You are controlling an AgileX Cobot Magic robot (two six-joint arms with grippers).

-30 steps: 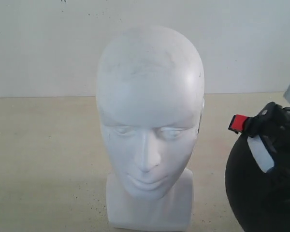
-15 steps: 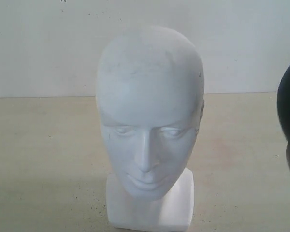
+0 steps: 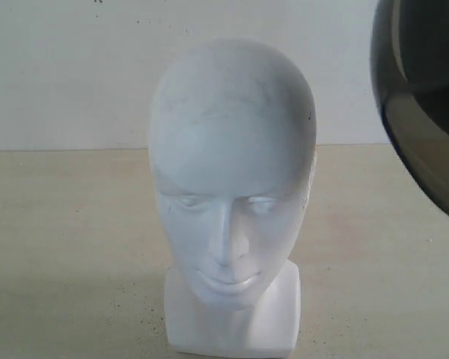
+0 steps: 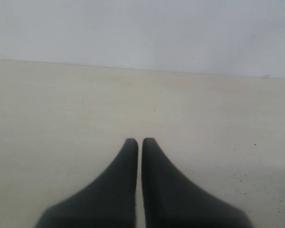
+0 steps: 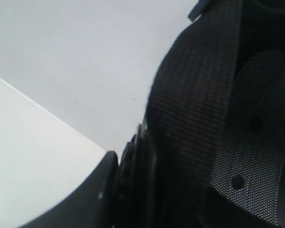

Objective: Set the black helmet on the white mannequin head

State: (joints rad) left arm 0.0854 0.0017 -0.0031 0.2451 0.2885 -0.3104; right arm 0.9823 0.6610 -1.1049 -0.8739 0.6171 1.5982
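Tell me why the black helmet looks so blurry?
Exterior view: the black helmet seems very near the camera, so its smoky visor has soft edges, while the white mannequin head looks sharp. Right wrist view: its lining is close and blurry. Left wrist view: the shut jaws are fuzzy too.

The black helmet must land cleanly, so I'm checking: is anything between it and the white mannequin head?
Nothing visible does. The black helmet hangs up to the right of the white mannequin head, with only open air between them.
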